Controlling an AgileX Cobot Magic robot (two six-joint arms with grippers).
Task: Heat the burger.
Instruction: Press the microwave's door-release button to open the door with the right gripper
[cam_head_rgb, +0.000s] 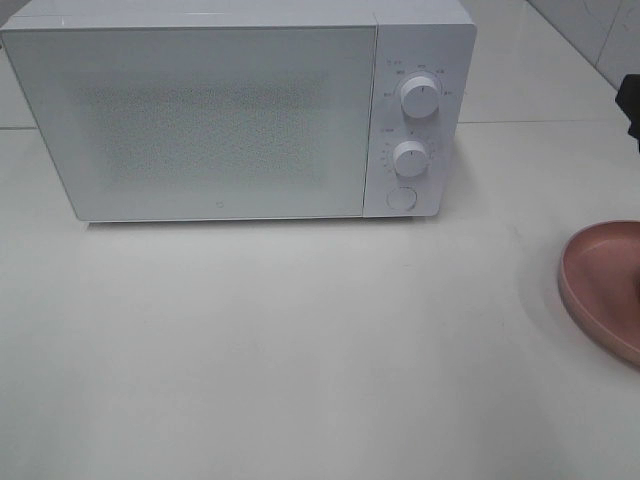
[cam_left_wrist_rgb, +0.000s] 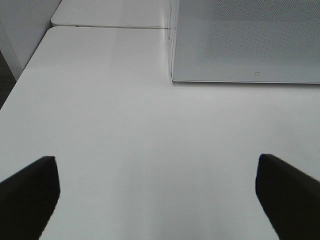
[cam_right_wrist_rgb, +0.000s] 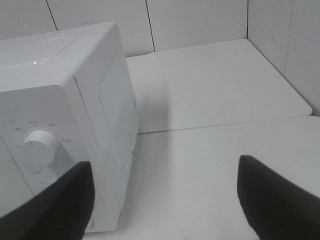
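The burger shows in none of the views. A white microwave (cam_head_rgb: 220, 110) stands at the back of the table with its door shut. It has two knobs (cam_head_rgb: 418, 97) and a round button on its right panel. My left gripper (cam_left_wrist_rgb: 157, 200) hovers open over bare tabletop in front of the microwave's left corner (cam_left_wrist_rgb: 172, 75), with nothing between its dark fingers (cam_left_wrist_rgb: 30, 195). My right gripper (cam_right_wrist_rgb: 162, 200) is open and empty beside the microwave's right side (cam_right_wrist_rgb: 115, 120), near the upper knob (cam_right_wrist_rgb: 37, 145). Only a dark bit of the right arm (cam_head_rgb: 630, 105) shows in the exterior high view.
A round pink plate (cam_head_rgb: 605, 285) lies at the right edge of the table, cut off by the frame; its visible part holds a sliver of something reddish-brown at the frame's edge. White tiled walls (cam_right_wrist_rgb: 200, 20) stand behind and to the right. The white tabletop (cam_head_rgb: 300, 350) spreads in front of the microwave.
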